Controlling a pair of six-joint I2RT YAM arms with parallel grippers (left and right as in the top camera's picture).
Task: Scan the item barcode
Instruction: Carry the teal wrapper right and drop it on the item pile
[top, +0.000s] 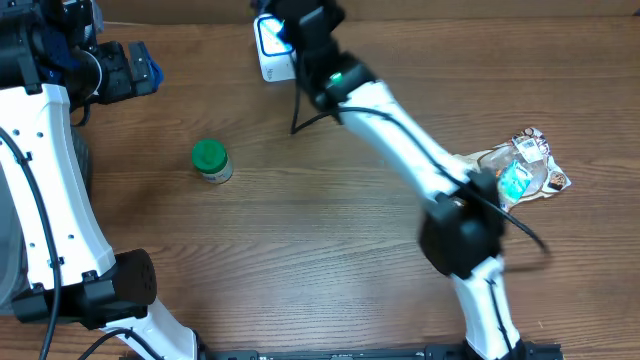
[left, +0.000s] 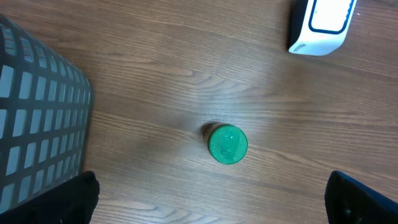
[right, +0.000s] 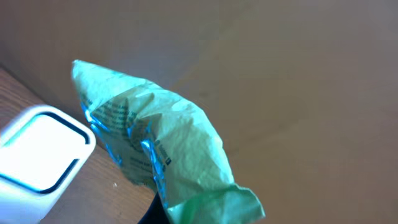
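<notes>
A wooden table (top: 330, 220) is seen from above. The right gripper (top: 297, 24) is reached to the top centre of that frame, over a white scanner (top: 272, 55). What it carries is masked there by the arm.

The right wrist view supplies it. A green packet (right: 165, 146) is gripped by closed jaws at the bottom edge of that frame. It is held mid-frame, just above and to the right of the scanner's blue-outlined window at lower left. The packet is made of crumpled pale green film, with small dark print and blue glints along its creases. Whether a barcode faces the scanner cannot be told.

The left gripper (top: 130, 68) is seen at the upper left of the overhead view. Its jaws are spread wide, and its dark fingertips (left: 357, 199) are shown only at the bottom corners of the left wrist view. That view shows a grey mesh basket (left: 37, 112) at its left edge.

A green-lidded jar (top: 210, 160) is stood left of centre. A clear wrapped packet (top: 525, 165) is laid near the right edge and is shown only from above.
</notes>
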